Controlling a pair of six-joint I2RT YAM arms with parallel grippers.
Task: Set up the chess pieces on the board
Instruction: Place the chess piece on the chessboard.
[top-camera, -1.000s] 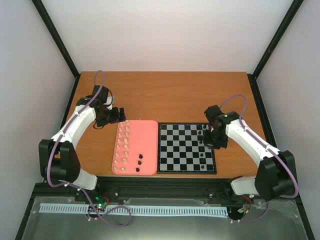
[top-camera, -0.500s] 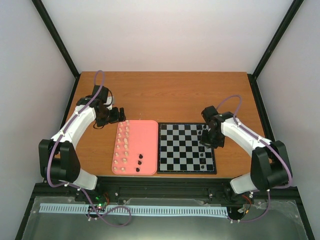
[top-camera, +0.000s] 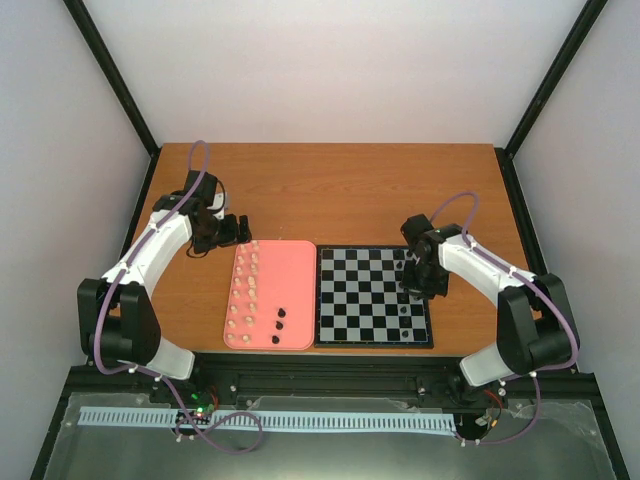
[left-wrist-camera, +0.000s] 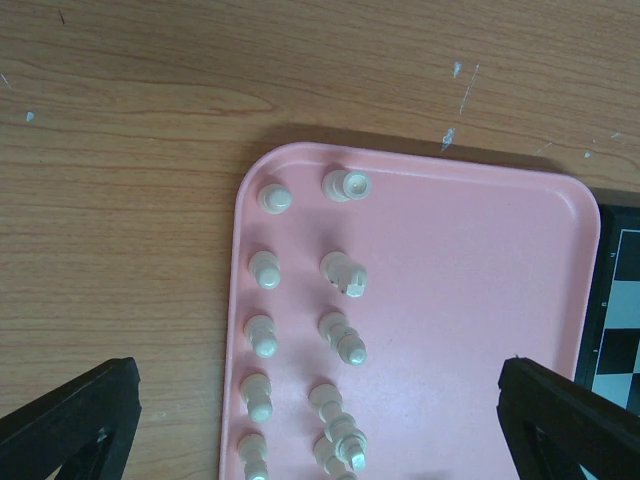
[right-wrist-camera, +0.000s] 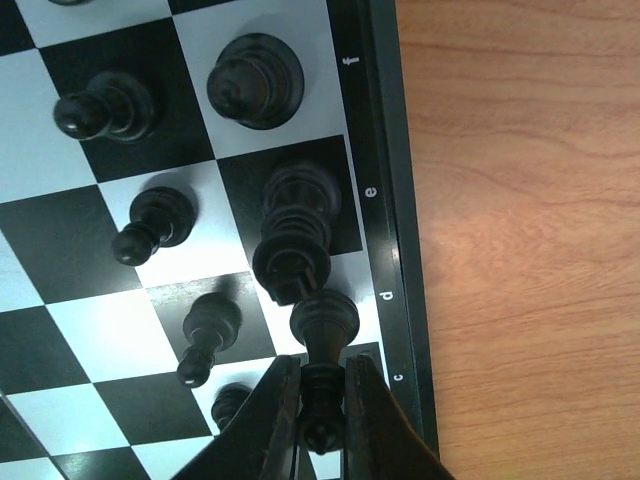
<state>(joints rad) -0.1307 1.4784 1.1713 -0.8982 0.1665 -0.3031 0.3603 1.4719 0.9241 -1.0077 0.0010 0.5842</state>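
Wood-grain table (top-camera: 330, 180) from above: a pink tray (top-camera: 295, 275) lies just beside a black-and-white checked board (top-camera: 350, 300). The left gripper (top-camera: 238, 228) hangs by the tray's far corner, the right gripper (top-camera: 412, 278) over the board's right edge.

Left wrist: a smooth, round-cornered tray holds two columns of cream pieces (left-wrist-camera: 265, 268), at least ten. The jaws are spread wide.

Right wrist: glossy checks with edge letters f, e, d, c. Five black pieces (right-wrist-camera: 255, 80) stand in full view. The fingers pinch a sixth piece (right-wrist-camera: 324, 322) near d.

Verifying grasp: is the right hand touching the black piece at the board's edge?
Touching. Right wrist view: fingers of the right hand clamp the black piece from both sides, no gap.
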